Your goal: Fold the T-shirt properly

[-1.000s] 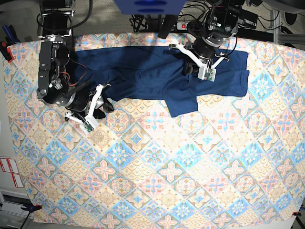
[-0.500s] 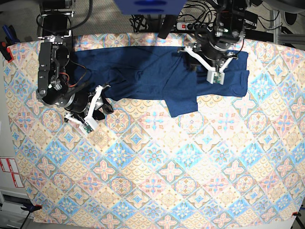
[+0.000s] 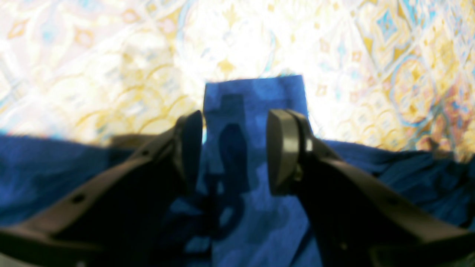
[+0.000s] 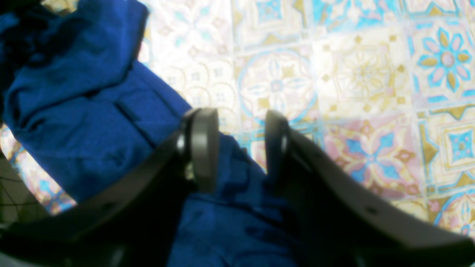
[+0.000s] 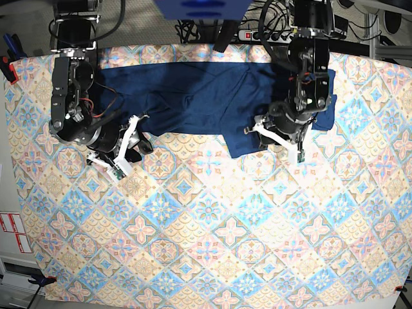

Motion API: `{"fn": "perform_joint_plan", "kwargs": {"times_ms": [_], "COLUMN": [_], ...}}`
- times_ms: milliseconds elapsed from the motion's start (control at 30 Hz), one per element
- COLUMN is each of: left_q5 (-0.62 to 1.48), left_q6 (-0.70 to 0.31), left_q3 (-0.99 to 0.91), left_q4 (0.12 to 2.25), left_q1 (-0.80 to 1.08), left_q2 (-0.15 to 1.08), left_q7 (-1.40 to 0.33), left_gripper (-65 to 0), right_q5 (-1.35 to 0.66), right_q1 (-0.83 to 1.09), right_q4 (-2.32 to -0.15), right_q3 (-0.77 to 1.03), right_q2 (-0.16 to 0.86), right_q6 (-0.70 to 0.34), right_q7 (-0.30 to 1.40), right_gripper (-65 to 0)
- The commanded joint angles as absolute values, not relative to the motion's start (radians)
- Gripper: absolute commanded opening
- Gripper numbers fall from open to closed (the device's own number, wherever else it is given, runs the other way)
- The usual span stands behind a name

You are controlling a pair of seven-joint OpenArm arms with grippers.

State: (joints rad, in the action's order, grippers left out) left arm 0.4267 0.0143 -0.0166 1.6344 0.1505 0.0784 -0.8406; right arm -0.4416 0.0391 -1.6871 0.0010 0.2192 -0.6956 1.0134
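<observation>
Lying spread along the upper part of the base view, the T-shirt (image 5: 206,96): dark navy, stretched wide across the patterned desk (image 5: 212,225), with a flap hanging down toward the frame's centre from its lower edge. Wrinkled in the middle, flatter toward the upper right.

Hovering at the right of the base view, near the T-shirt's lower right edge, the left gripper (image 5: 278,138). Jaws spread apart in the left wrist view (image 3: 234,152), nothing pinched between them; a narrow tongue of blue cloth seen through the gap, running up to a straight edge in the upper middle of that frame, bright patterned desk beyond. Contact with the cloth below cannot be told.

Sitting at the left of the base view, just at the T-shirt's lower left corner, the right gripper (image 5: 129,147). Jaws likewise spread in the right wrist view (image 4: 237,148), empty, with blue fabric under the near finger and filling the left and lower part of that frame, floral desk pattern to the right. Bunched folds of cloth in the upper left of that view.
</observation>
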Motion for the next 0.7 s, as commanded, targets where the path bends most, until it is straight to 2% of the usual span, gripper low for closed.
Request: {"fn": "perform_joint_plan", "kwargs": {"times_ms": [0,267,500,667], "left_q5": [0.433,0.437,0.429,0.435], "left_q6": [0.013,0.015,0.015,0.012], "left_q3": [-0.018,-0.065,-0.065,-0.064], "left_q4": [1.621,1.458,1.435,1.334], "left_q1": [0.133,0.045,0.024,-0.005], "left_q2": [0.081,0.077,0.076,0.053], "left_q7": [-0.829,-0.828,-0.828,-0.832], "left_gripper": [-37.8,-37.8,-37.8,-37.9], "right_q5": [-0.456,-0.456,-0.456,-0.456], "right_q1": [0.025,0.025,0.021,0.021], "right_q4": [-1.705,-1.705,-1.705,-1.705], "right_q3": [0.007,0.008,0.008,0.008], "right_q2": [0.229,0.229,0.229,0.229], "right_q6": [-0.698,-0.698,-0.698,-0.698], "right_q7": [0.992,0.992,0.992,0.992], "right_gripper": [-45.0,-45.0,-45.0,-45.0]}}
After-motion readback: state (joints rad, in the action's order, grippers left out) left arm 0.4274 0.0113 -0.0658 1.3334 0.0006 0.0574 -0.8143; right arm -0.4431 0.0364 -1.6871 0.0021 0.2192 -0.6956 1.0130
